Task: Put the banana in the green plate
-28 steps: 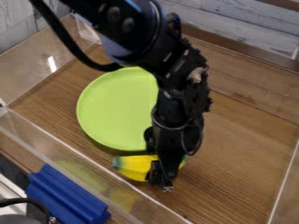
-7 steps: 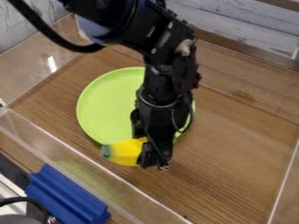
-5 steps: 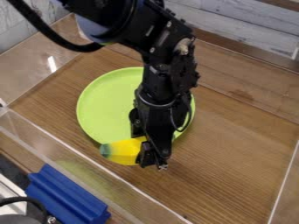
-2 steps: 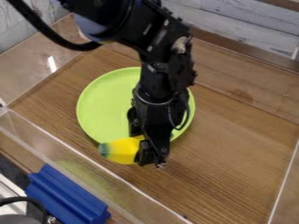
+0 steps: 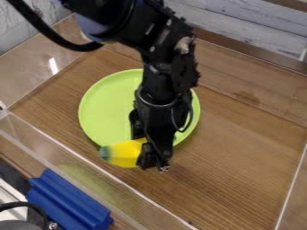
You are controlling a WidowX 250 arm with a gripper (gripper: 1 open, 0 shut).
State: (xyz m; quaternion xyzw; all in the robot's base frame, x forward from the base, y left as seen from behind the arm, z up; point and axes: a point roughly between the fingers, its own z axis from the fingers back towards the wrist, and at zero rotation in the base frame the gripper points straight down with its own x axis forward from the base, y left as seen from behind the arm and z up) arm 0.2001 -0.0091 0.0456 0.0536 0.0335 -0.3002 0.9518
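The green plate [image 5: 114,103] lies on the wooden floor of the clear box, left of centre. At its near rim lies the banana [image 5: 124,154], yellow with a green tip pointing left. My gripper [image 5: 149,159] points straight down at the banana's right end, and its black fingers are shut on the banana there. The arm hides the plate's right part. Whether the banana rests on the rim or hangs just above it, I cannot tell.
A blue block [image 5: 63,207] lies outside the box at the bottom left. Clear plastic walls [image 5: 48,144] enclose the wooden floor [image 5: 246,144]. Bare wood stretches to the right of the arm.
Since the oldest frame the gripper and banana have shifted left, onto the plate's near rim. Over the last second and a half both have moved slightly further left.
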